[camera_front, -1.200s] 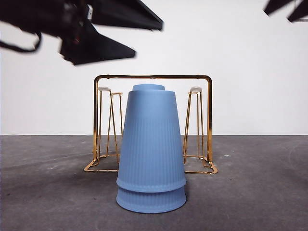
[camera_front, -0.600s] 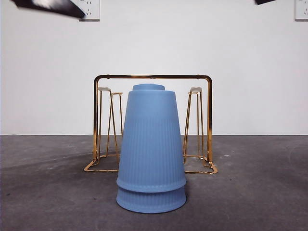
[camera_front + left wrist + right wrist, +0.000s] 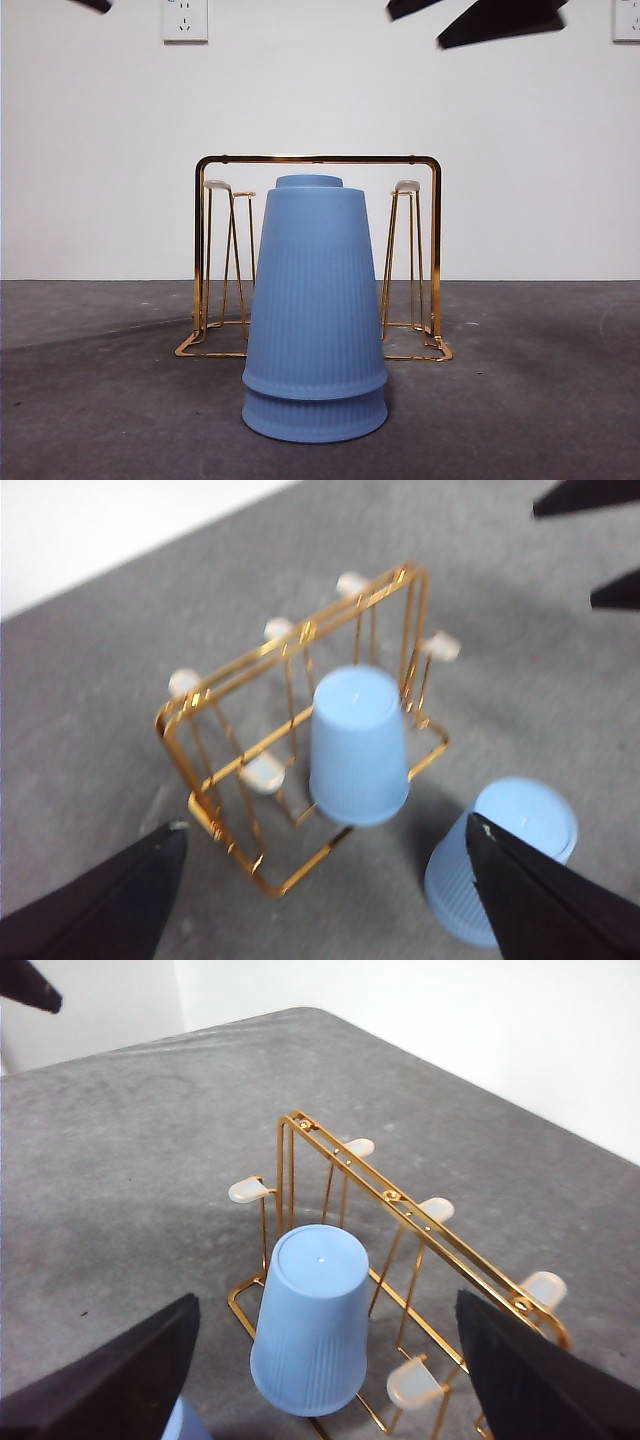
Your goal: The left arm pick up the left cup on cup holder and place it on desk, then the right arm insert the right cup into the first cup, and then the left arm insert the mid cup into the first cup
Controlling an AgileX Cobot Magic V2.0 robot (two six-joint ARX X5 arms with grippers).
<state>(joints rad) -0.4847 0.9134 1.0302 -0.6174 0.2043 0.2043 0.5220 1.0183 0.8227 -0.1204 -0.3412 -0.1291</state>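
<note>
Mid cup (image 3: 358, 745) was seen inverted on a peg of the cup holder (image 3: 240, 671). The two-cup stack (image 3: 505, 855) stood on the desk (image 3: 90, 740) just beside the rack. Left gripper (image 3: 325, 825) was held high above, jaws wide apart, nothing gripped. Right gripper (image 3: 325, 1300) likewise, moving in toward the rack. The cup's sidewall should be gripped, the cup lifted straight off the peg clear of the arch, then lowered centred over the stack.

We see our left gripper (image 3: 320, 900) raised high with its jaws spread wide and empty. Our right gripper (image 3: 325, 1390) is likewise aloft, jaws parted wide, gripping nothing at all.
</note>
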